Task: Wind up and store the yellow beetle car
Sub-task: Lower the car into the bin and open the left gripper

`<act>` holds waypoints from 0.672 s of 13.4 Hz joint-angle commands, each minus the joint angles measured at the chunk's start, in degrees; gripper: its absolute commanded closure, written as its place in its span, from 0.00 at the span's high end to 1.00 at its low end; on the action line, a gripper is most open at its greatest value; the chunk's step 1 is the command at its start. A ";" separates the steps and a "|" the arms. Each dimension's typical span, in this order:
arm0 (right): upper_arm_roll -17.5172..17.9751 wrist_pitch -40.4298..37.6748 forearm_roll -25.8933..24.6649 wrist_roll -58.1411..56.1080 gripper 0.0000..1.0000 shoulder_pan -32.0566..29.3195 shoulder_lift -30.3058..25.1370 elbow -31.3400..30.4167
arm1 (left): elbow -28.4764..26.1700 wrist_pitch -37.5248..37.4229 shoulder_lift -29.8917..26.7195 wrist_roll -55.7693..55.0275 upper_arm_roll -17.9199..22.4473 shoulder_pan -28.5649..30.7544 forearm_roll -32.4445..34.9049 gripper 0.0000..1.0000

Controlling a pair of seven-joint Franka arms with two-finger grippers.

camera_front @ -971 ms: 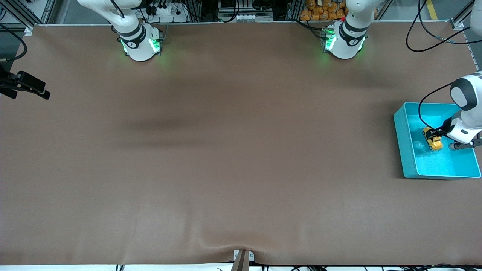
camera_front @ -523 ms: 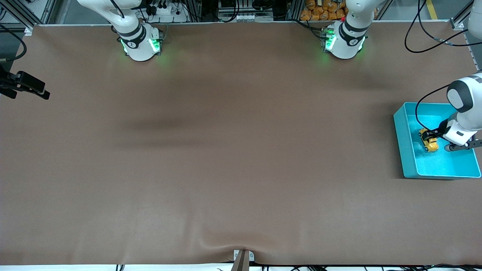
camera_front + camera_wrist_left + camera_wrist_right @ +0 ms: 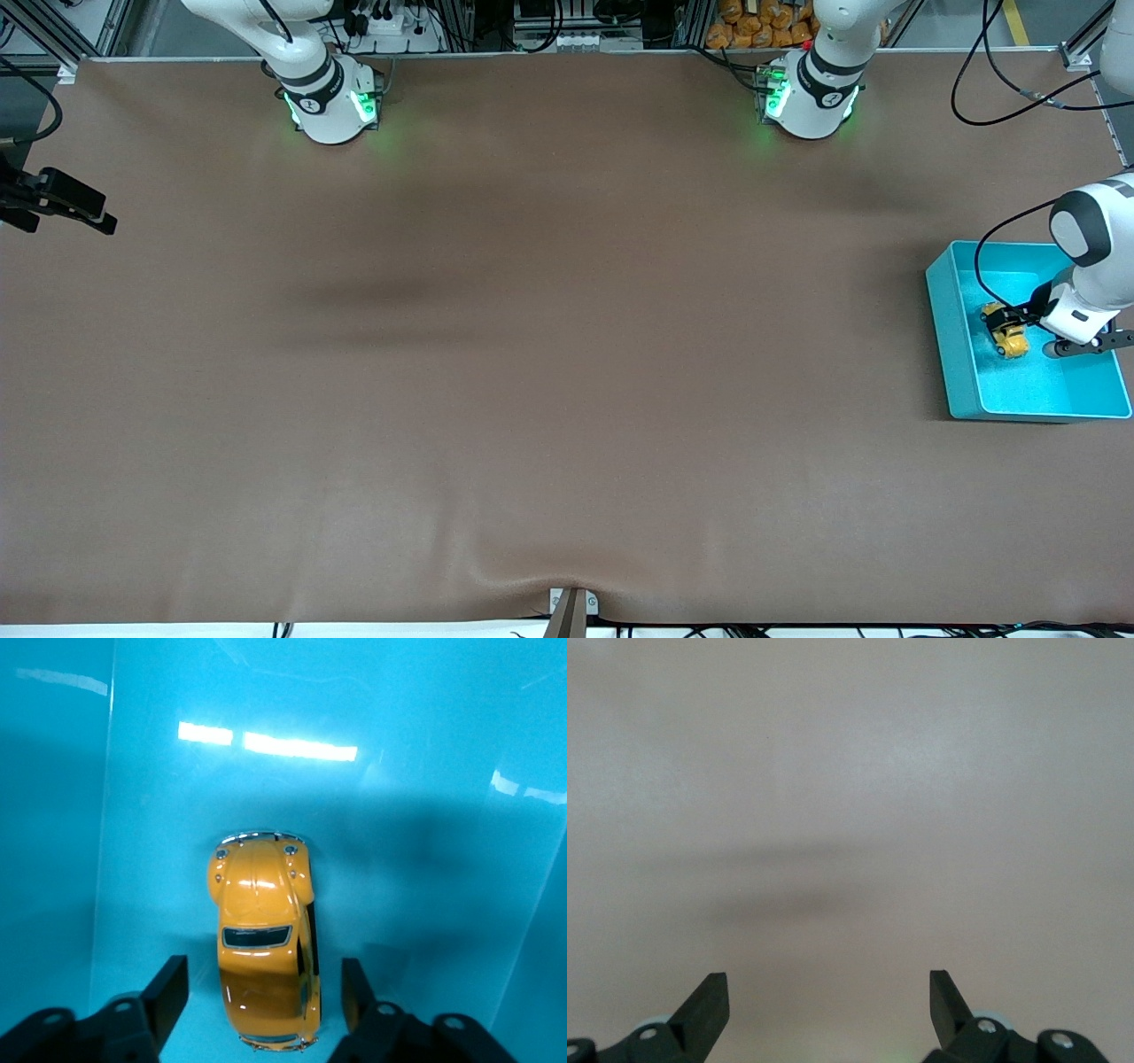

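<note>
Inside the turquoise bin (image 3: 952,337), the yellow beetle car (image 3: 264,957) lies lengthwise between the left gripper (image 3: 264,999)'s spread, non-touching fingers; the right gripper (image 3: 829,1001) waits, spread wide.

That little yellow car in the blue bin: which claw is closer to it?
The left claw: its open fingers flank the yellow car in the turquoise bin. The right claw waits over bare table at the right arm's end.

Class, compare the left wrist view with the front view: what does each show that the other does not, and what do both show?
Only the left wrist view shows a gap on each side between the open left gripper and the yellow beetle car. Only the front view shows the brown table, both arm bases and the right gripper waiting at the table's edge. Both show the car inside the turquoise bin.
</note>
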 commanded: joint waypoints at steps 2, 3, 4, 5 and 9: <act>-0.21 -0.08 0.34 0.09 1.00 -0.41 0.28 0.70 | 1.30 0.33 0.09 0.03 -1.56 0.81 1.46 1.00; -0.21 -0.08 0.00 0.09 1.00 -0.33 0.28 0.70 | 1.57 0.33 -0.26 0.02 -1.74 0.64 1.46 1.00; -0.21 -0.25 -0.09 0.36 1.00 -0.24 0.10 0.96 | 2.27 0.24 -0.53 0.11 -1.74 0.38 1.46 1.00; -0.30 -0.60 -0.09 0.45 1.00 -0.32 0.10 1.66 | 2.53 -0.02 -1.57 0.20 -1.74 0.03 1.46 1.00; -0.30 -1.82 -0.44 -0.08 1.00 -0.59 0.10 2.28 | 4.72 -7.72 -7.81 0.46 -1.74 -4.10 1.37 1.00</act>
